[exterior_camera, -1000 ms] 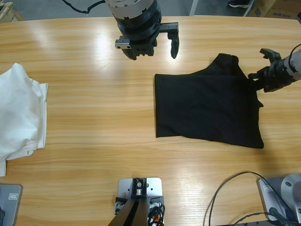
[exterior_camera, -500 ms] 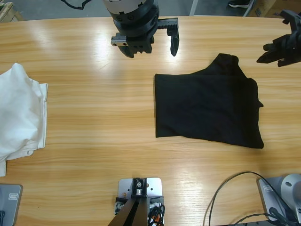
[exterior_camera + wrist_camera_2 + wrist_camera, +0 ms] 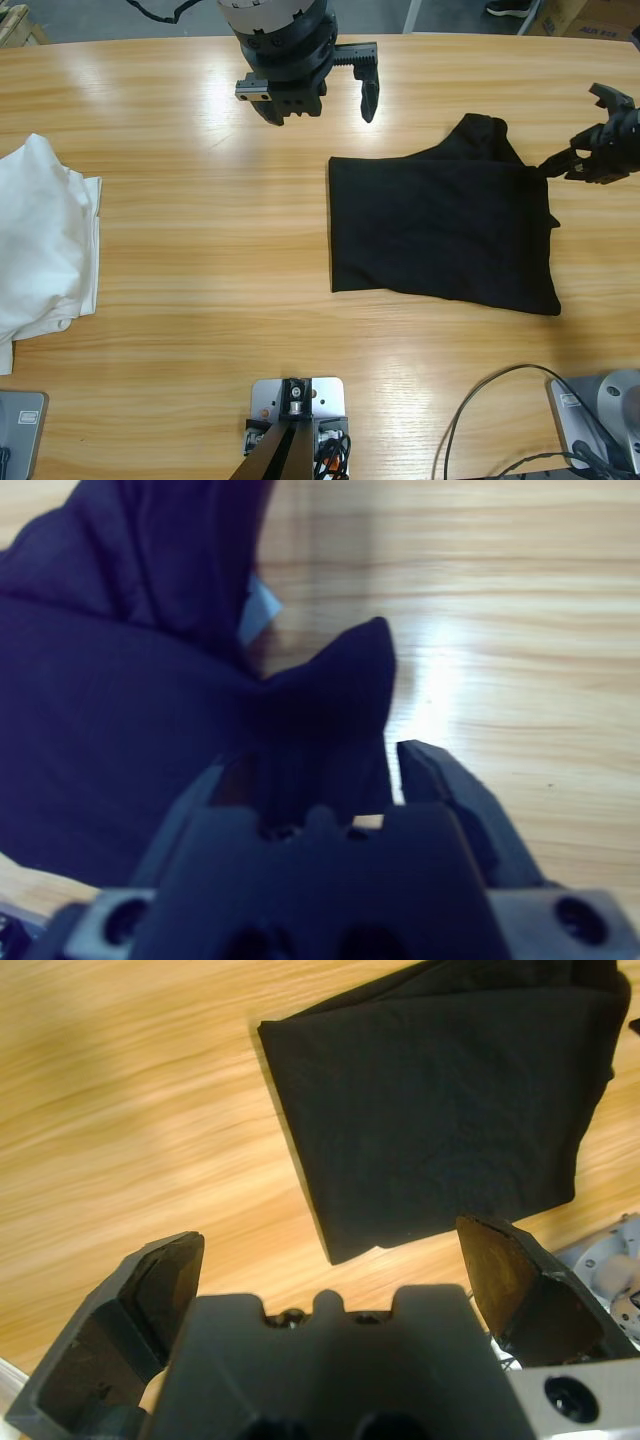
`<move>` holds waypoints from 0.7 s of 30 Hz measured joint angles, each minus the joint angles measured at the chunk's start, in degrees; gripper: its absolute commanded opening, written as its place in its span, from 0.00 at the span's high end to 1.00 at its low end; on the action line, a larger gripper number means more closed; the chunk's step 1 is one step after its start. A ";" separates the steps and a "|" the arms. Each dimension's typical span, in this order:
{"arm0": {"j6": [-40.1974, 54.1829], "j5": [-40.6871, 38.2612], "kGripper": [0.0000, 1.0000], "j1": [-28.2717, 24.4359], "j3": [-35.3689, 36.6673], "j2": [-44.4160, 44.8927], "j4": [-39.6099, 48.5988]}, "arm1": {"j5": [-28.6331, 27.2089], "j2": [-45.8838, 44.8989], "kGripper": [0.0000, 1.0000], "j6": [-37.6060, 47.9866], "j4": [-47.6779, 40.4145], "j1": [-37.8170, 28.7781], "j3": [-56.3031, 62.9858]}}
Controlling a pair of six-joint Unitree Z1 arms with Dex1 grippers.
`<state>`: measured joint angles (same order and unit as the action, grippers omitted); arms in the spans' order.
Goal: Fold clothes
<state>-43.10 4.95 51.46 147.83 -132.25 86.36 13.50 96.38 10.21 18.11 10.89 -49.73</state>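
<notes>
The right gripper (image 3: 385, 780) sits at the edge of the black shirt (image 3: 130, 680): in its wrist view a dark flap of cloth fills the space between the jaws, which stand only a little apart above it, not clamped on that fabric. A small pale tag shows at a fold beyond the flap. From above, the same gripper (image 3: 575, 160) comes in from the right edge of the picture, its tip hovering above the shirt's upper right border; most of that arm is cut off by the frame.

The left gripper (image 3: 330, 1260) has its jaws spread wide with nothing between them. It hangs over bare wood, looking past its fingers at the near corner of the black shirt (image 3: 440, 1100). In the high view this gripper (image 3: 368, 85) juts sideways from a large silver and black arm body at the top middle, clear of the cloth and well apart from the other gripper.

The black shirt (image 3: 440, 225) lies folded into a rough rectangle on the right half of the wooden table (image 3: 200, 260), with a narrower part poking up at its far right corner. A pile of white clothes (image 3: 40, 240) rests at the table's left edge, partly cut off, its folds hard to separate.
</notes>
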 measured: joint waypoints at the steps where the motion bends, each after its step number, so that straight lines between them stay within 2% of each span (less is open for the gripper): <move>1: 0.00 0.00 0.01 0.00 -0.03 0.00 0.00 | 0.18 0.28 0.01 0.02 0.00 0.62 0.00; 7: 0.00 0.00 0.01 0.00 -0.54 0.03 0.00 | 6.24 5.29 0.02 0.02 -1.49 3.38 -0.02; 8: 0.00 0.00 0.01 0.00 -0.76 0.05 0.00 | 7.25 5.96 0.09 0.02 -1.72 3.47 -0.08; 11: 0.00 0.00 0.01 0.00 -1.21 0.06 0.00 | 9.10 7.48 0.54 0.00 -2.24 3.58 -0.11; 15: 0.00 0.00 0.00 0.00 -1.43 0.06 0.00 | 10.93 8.99 1.00 -1.22 -2.29 3.65 -0.22; 21: 0.00 0.00 0.00 0.00 -1.56 0.06 0.00 | 11.37 9.78 1.00 -7.52 -3.77 3.65 -0.33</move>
<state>-43.10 4.95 51.46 146.26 -132.19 86.37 24.87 106.15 2.69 14.34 14.54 -50.05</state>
